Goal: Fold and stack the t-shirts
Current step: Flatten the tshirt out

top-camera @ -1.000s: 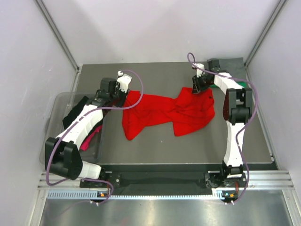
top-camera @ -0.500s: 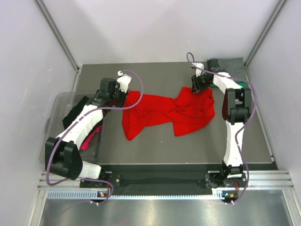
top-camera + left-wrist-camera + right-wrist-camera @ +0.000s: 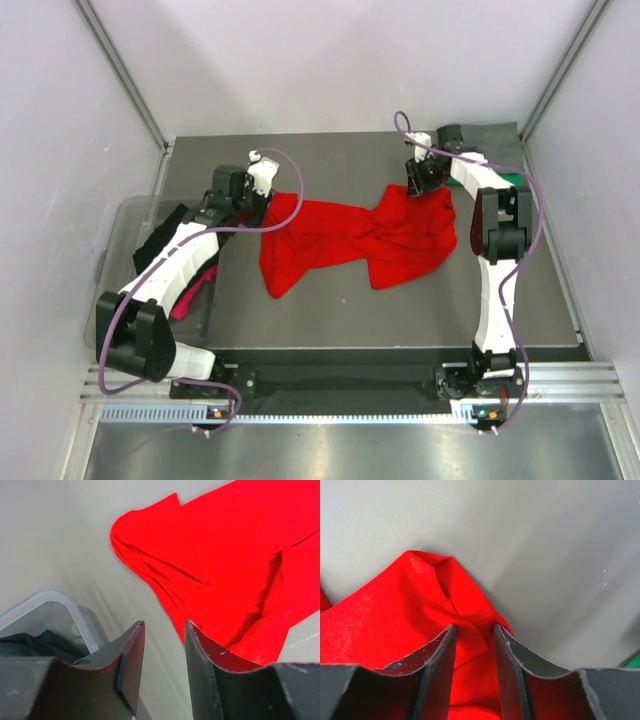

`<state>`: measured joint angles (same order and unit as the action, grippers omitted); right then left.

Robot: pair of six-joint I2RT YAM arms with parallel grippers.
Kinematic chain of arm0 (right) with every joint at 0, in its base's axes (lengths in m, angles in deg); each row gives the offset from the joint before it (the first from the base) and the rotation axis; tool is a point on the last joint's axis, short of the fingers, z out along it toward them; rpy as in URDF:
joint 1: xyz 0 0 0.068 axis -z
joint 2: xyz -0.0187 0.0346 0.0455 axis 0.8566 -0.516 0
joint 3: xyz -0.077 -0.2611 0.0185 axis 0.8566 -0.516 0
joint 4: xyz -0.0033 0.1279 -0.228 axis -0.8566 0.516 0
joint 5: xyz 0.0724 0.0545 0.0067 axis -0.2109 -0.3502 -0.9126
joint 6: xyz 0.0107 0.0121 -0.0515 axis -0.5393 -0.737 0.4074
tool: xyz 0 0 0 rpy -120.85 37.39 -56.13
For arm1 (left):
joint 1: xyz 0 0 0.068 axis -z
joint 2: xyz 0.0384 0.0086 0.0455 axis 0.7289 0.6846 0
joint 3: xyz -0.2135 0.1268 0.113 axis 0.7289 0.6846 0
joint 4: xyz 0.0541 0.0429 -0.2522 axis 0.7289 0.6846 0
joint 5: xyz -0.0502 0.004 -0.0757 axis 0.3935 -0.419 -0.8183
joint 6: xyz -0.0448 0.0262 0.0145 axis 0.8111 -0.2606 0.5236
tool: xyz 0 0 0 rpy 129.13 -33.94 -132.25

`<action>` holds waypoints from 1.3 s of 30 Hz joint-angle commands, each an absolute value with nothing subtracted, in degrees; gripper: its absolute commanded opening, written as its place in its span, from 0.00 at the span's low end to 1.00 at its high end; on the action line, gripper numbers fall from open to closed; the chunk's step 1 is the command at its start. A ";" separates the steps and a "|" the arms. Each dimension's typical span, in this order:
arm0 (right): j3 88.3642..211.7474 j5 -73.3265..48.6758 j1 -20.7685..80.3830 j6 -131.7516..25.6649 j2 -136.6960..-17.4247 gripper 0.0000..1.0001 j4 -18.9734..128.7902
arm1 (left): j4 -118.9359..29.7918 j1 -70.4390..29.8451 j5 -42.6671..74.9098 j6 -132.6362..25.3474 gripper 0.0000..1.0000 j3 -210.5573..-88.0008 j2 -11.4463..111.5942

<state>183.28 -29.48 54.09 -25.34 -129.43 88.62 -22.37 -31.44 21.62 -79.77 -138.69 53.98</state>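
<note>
Stretching away from the tub (image 3: 122, 222), the crumpled red t-shirt (image 3: 350, 240) is laid lengthwise between the arms. The left gripper (image 3: 164, 626) is parted beside the tub-end corner. The right gripper (image 3: 475, 628) is parted astride the corner farthest from the tub, with nothing pinched.

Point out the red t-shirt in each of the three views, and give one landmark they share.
Top external: the red t-shirt lies crumpled at mid-table.
Left wrist: it fills the upper right.
Right wrist: it runs from lower left to bottom centre.
Shared landmark: the grey table under it.
</note>
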 commanded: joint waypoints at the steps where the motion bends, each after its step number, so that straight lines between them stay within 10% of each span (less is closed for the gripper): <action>1: 184.64 -27.10 53.05 -25.22 -131.42 0.37 89.38 | -24.45 -31.77 20.52 -78.85 0.43 -138.46 53.68; 10: 185.25 -27.71 53.05 -26.01 -131.59 0.36 90.79 | -24.36 -31.86 20.51 -78.85 0.43 -138.63 53.68; 21: 183.32 -29.21 53.05 -25.31 -128.53 0.00 91.67 | -24.71 -31.94 20.34 -78.76 0.43 -138.46 53.33; 39: 174.71 -32.02 52.43 -26.80 -105.50 0.03 94.66 | -24.89 -31.94 18.41 -77.62 0.43 -138.55 50.96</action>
<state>176.77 -30.31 53.59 -25.52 -109.58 93.97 -22.70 -31.68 19.59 -78.44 -138.69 53.84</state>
